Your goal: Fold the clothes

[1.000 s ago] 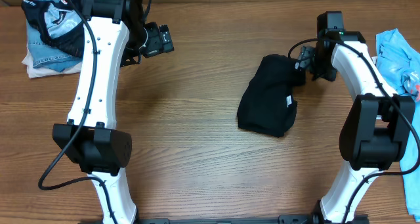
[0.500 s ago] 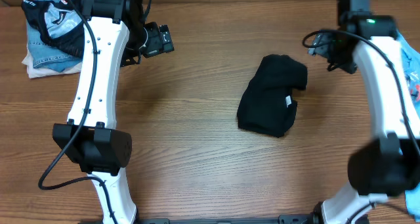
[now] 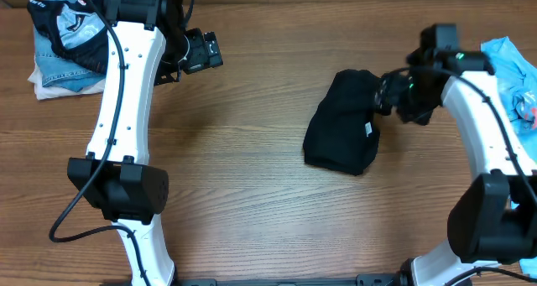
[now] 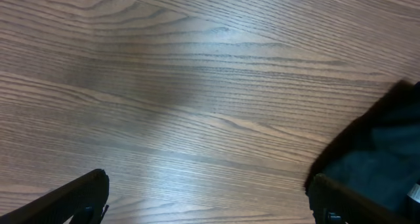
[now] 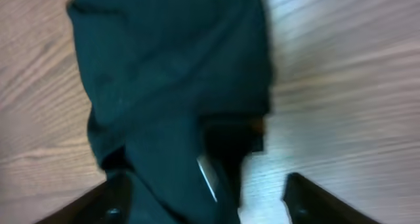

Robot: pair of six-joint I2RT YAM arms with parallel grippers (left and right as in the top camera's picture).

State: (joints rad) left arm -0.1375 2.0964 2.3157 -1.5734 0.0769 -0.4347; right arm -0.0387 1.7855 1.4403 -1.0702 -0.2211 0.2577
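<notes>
Black T-shirt (image 3: 342,122) centre, garment pile (image 3: 57,47) far-left corner

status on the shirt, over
Left end effector open, over bare table. Right end effector open, at shirt edge. Shirt crumpled. Nothing blocking.

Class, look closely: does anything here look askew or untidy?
Yes. The black T-shirt in the middle lies bunched in a crooked lump. The other clothes, far left, sit in a loose heap.
</notes>
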